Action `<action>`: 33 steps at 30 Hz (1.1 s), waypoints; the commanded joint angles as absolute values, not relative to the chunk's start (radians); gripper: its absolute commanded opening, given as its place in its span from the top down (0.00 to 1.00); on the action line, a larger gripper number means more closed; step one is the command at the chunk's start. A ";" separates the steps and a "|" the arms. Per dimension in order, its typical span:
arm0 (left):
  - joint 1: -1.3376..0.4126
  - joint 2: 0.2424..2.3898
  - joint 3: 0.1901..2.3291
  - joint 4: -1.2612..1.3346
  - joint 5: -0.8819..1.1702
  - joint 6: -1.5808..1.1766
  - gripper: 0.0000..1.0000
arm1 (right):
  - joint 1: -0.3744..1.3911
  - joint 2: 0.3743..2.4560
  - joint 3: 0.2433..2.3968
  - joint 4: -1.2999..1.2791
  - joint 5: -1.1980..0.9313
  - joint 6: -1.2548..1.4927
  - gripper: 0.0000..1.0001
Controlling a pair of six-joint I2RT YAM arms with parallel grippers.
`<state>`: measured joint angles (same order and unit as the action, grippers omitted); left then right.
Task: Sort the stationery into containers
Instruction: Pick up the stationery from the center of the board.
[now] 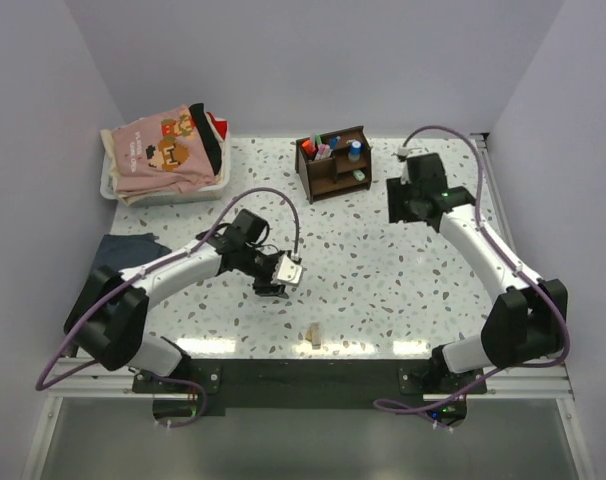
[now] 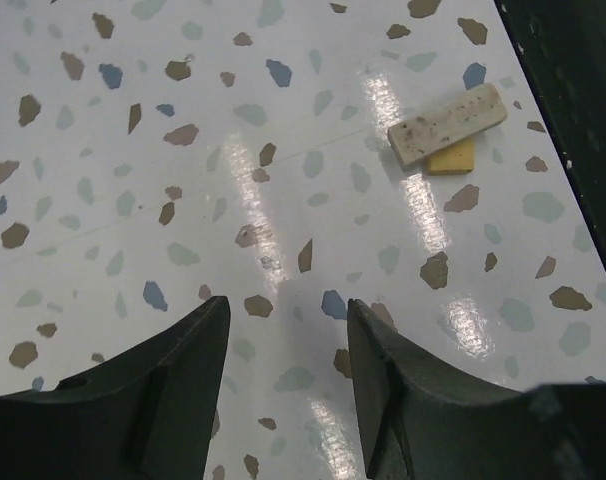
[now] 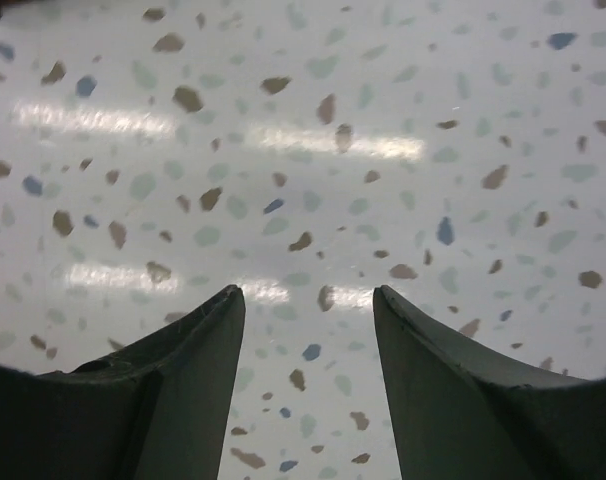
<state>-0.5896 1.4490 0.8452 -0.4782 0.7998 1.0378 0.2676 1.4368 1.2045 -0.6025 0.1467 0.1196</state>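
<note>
The dark brown wooden organizer [image 1: 333, 163] stands at the back middle of the table with several pens and markers [image 1: 326, 148] upright in its compartments. My left gripper [image 1: 271, 285] hangs open and empty over the table's middle; in the left wrist view [image 2: 286, 305] only speckled tabletop lies between its fingers. A worn white eraser [image 2: 447, 123] lying on a small yellow piece [image 2: 452, 160] sits ahead of it; it shows near the front edge in the top view [image 1: 312, 337]. My right gripper [image 1: 408, 208] is open and empty right of the organizer, above bare table in the right wrist view [image 3: 308, 292].
A white tray [image 1: 118, 188] with folded clothes [image 1: 163, 150] stands at the back left. A dark cloth [image 1: 123, 252] lies at the left edge. The black front rail [image 2: 583, 110] runs close to the eraser.
</note>
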 commanded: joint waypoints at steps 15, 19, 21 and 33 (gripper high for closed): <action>-0.781 1.893 1.270 -1.141 0.979 2.043 0.60 | 0.087 1.344 1.114 -0.560 0.003 0.057 0.43; -0.804 1.905 1.281 -1.155 0.954 2.081 0.59 | 0.080 1.319 1.079 -0.555 -0.026 0.060 0.43; -0.811 1.914 1.287 -1.160 0.951 2.089 0.58 | 0.078 1.309 1.068 -0.554 -0.031 0.060 0.43; -0.854 1.997 1.350 -1.209 0.934 2.138 0.57 | 0.068 1.275 1.029 -0.542 -0.045 0.074 0.43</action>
